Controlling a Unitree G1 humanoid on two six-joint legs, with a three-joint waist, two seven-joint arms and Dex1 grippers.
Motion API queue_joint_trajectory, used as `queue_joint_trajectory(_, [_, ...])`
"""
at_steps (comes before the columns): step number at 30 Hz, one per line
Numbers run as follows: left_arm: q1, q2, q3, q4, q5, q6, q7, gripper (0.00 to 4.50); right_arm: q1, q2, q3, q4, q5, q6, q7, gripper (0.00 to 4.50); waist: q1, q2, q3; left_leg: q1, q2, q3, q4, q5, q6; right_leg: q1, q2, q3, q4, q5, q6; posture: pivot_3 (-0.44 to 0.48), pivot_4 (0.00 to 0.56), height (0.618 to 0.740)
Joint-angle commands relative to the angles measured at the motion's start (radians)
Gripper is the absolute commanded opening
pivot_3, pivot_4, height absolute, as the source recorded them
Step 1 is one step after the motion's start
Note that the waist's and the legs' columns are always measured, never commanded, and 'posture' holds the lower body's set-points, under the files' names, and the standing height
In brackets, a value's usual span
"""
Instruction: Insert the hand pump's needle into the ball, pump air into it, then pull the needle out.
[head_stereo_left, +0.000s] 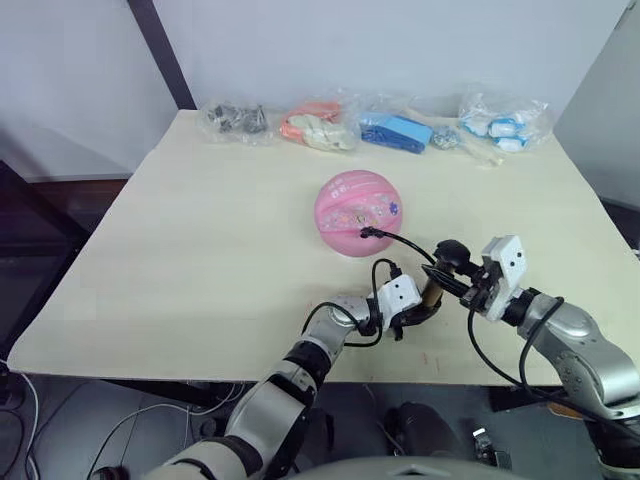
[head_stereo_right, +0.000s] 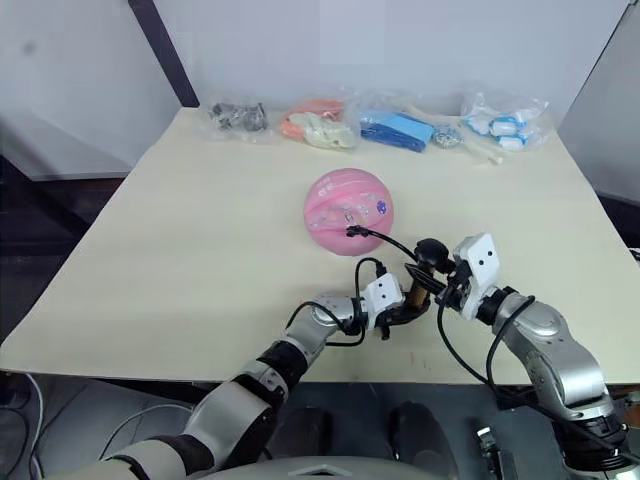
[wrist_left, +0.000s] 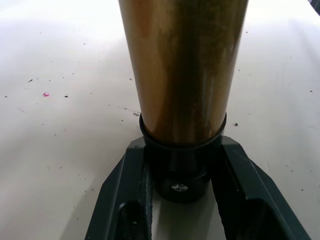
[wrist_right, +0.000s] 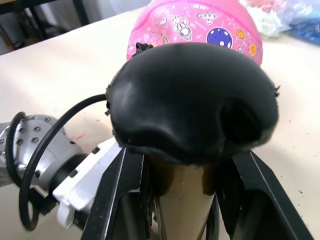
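The pink ball (head_stereo_left: 358, 212) with cartoon stickers rests round on the middle of the table. The hand pump (head_stereo_left: 432, 293) is held low near the front edge. Its bronze tube (wrist_left: 182, 70) sits between my left gripper's (head_stereo_left: 422, 308) fingers, which are shut on its lower black end. My right gripper (head_stereo_left: 455, 282) is shut on the tube just under the black handle (wrist_right: 192, 100). A thin black hose (head_stereo_left: 405, 243) curves from the pump to the ball, where the needle's black fitting (head_stereo_left: 367, 232) touches the near side. The pin itself is hidden.
Several clear plastic bags line the far edge of the table (head_stereo_left: 200, 250): dark parts (head_stereo_left: 235, 120), orange and white pieces (head_stereo_left: 320, 127), blue pieces (head_stereo_left: 398, 131), white and blue items (head_stereo_left: 500, 123). The front edge is a little nearer me than both grippers.
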Motion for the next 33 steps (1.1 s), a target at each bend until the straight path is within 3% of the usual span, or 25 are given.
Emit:
queue_joint_trajectory(1, [0.021, 0.017, -0.016, 0.046, 0.021, 0.022, -0.010, 1.12, -0.030, -0.040, -0.103, -0.067, 0.106, 0.118, -0.018, 1.05, 0.002, 0.004, 0.005, -0.002, -0.001, 0.000, -0.001, 0.000, 0.000, -0.002, 0.000, 0.000, 0.000, 0.000, 0.000, 0.000, 0.150, 0.740])
queue_joint_trajectory(7, [0.003, 0.003, -0.017, 0.042, 0.020, 0.041, -0.009, 1.12, -0.190, -0.152, -0.300, -0.176, 0.358, 0.278, -0.059, 1.05, 0.007, 0.013, 0.020, -0.016, -0.004, 0.000, 0.004, 0.000, 0.000, -0.013, -0.003, 0.001, 0.001, 0.002, 0.003, 0.000, 0.150, 0.740])
queue_joint_trajectory(11, [0.015, 0.007, -0.020, -0.005, 0.014, 0.066, -0.023, 1.12, -0.314, -0.271, -0.421, -0.184, 0.532, 0.368, -0.094, 1.05, 0.008, 0.011, 0.026, -0.021, -0.004, 0.001, 0.009, 0.000, 0.000, -0.016, -0.004, 0.001, 0.001, 0.004, 0.003, 0.000, 0.150, 0.740])
queue_joint_trajectory(17, [0.026, 0.016, -0.021, -0.041, 0.009, 0.091, -0.037, 1.12, -0.392, -0.375, -0.469, -0.164, 0.649, 0.419, -0.125, 1.05, 0.008, 0.013, 0.033, -0.023, -0.004, 0.001, 0.010, 0.000, 0.000, -0.018, -0.003, 0.001, 0.001, 0.004, 0.003, 0.000, 0.150, 0.740])
queue_joint_trajectory(21, [0.022, 0.016, -0.020, -0.031, 0.012, 0.088, -0.037, 1.12, -0.380, -0.382, -0.447, -0.173, 0.656, 0.421, -0.139, 1.05, 0.009, 0.014, 0.033, -0.033, -0.004, 0.001, 0.012, 0.000, 0.000, -0.027, -0.003, 0.002, 0.003, 0.006, 0.001, 0.000, 0.150, 0.740])
queue_joint_trajectory(27, [0.023, 0.013, -0.023, -0.016, 0.017, 0.077, -0.031, 1.12, -0.257, -0.301, -0.352, -0.185, 0.530, 0.365, -0.118, 1.05, 0.011, 0.014, 0.033, -0.034, -0.005, 0.002, 0.013, 0.000, 0.000, -0.027, -0.004, 0.002, 0.003, 0.006, 0.001, 0.000, 0.150, 0.740])
queue_joint_trajectory(33, [0.029, 0.017, -0.024, -0.006, 0.016, 0.065, -0.028, 1.12, -0.046, -0.147, -0.089, -0.072, 0.241, 0.185, -0.050, 1.05, 0.002, 0.003, 0.024, -0.022, -0.002, 0.002, 0.012, 0.000, 0.001, -0.018, 0.000, 0.002, 0.003, 0.004, 0.005, 0.000, 0.150, 0.740])
